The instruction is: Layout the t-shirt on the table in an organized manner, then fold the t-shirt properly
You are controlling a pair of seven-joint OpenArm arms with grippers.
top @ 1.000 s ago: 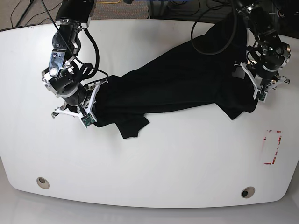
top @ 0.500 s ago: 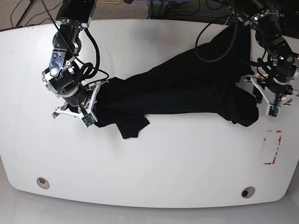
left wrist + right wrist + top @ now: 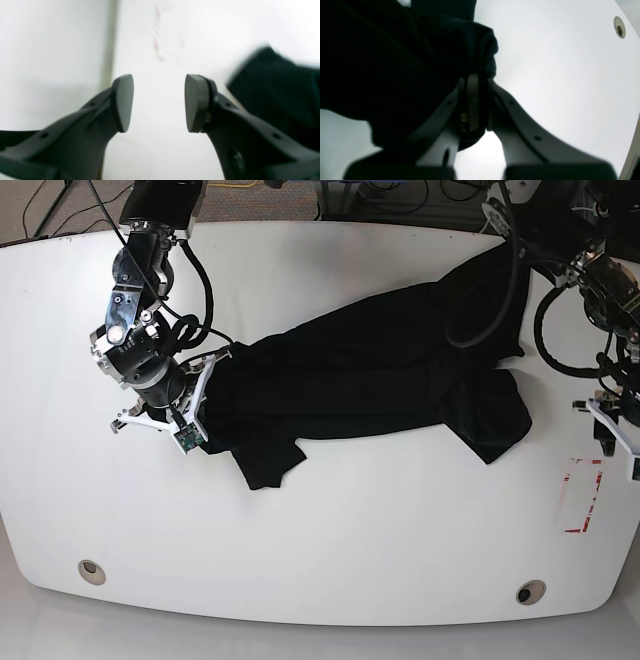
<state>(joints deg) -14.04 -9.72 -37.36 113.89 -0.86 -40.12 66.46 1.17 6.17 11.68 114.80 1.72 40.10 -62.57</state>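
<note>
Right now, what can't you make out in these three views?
- Black cotton t-shirt: bunched, so collar and sleeves are untellable in the base view; in the right wrist view it is an underexposed dark mass.
- Left gripper: nearly cut off by the base view's right edge.
- Red-outlined rectangle mark: blurred in the left wrist view.
- Right gripper: the fabric between its jaws is too dark to identify.

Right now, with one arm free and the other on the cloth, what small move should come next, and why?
Probably bring the open left gripper back to the near corner of the t-shirt and grasp it. Its jaws stand apart over bare table, holding nothing, while the right gripper is shut on a bunched fold. The shirt lies crumpled and diagonal, so it needs a second hold to be spread.
</note>
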